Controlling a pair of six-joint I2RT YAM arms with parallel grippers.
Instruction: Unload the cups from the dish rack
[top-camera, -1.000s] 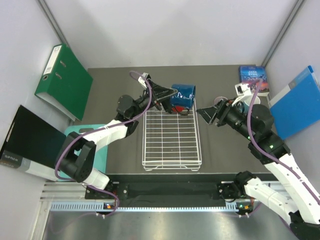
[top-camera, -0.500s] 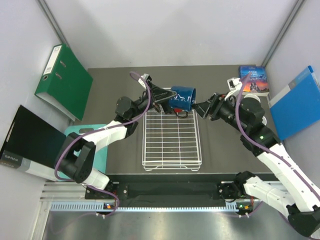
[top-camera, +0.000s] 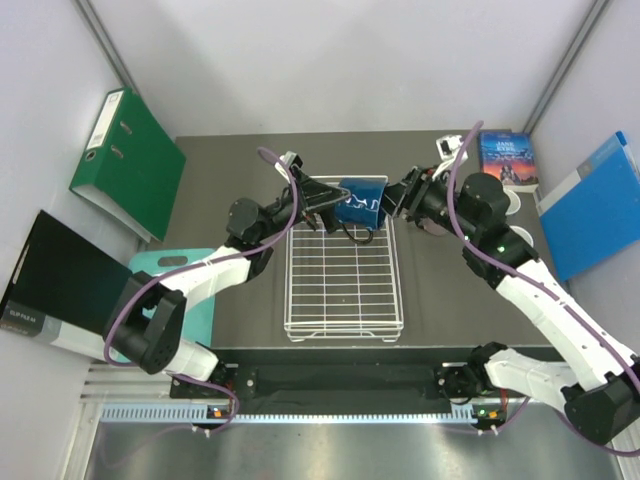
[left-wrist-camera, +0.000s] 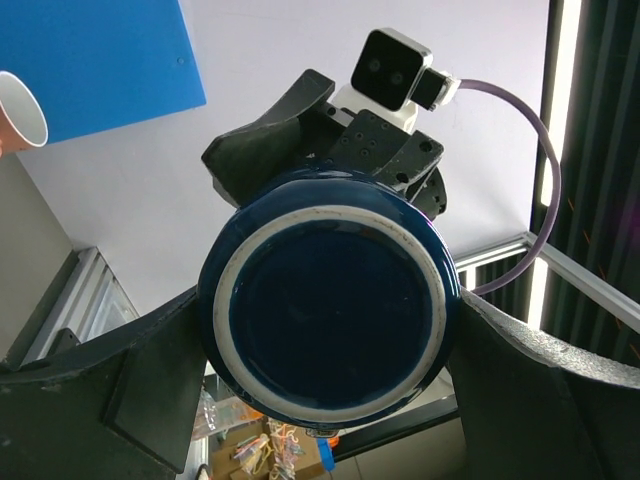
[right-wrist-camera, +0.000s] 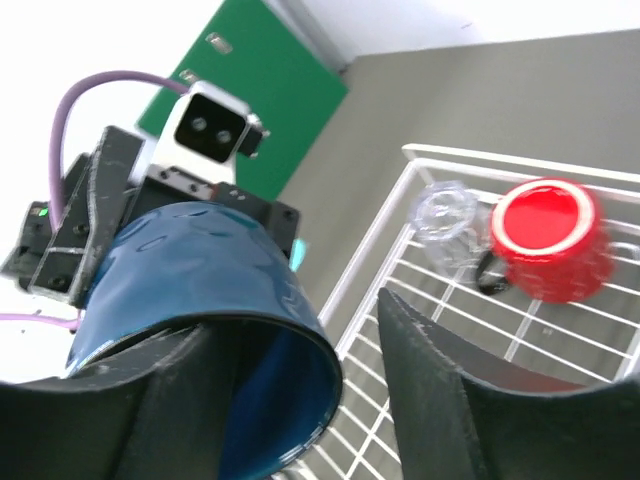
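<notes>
A dark blue mug (top-camera: 362, 200) hangs on its side over the far end of the white dish rack (top-camera: 343, 290). My left gripper (top-camera: 335, 200) is shut on it, with both fingers pressed against the mug's sides. My right gripper (top-camera: 397, 197) meets the mug from the right, open. One finger is inside the mouth of the blue mug (right-wrist-camera: 200, 290) and the other finger (right-wrist-camera: 450, 400) stands outside the wall, with a gap. A red mug (right-wrist-camera: 550, 240) and a clear glass tumbler (right-wrist-camera: 447, 215) lie in the rack (right-wrist-camera: 420, 330) beneath.
A green binder (top-camera: 128, 160) leans at the far left and a blue binder (top-camera: 595, 205) at the right. A book (top-camera: 505, 158) lies at the far right corner. A teal board (top-camera: 195, 285) lies left of the rack.
My right gripper has swung left to the blue mug, slipped one finger into its mouth and narrowed its jaws. My left gripper keeps hold and has drifted slightly toward me.
</notes>
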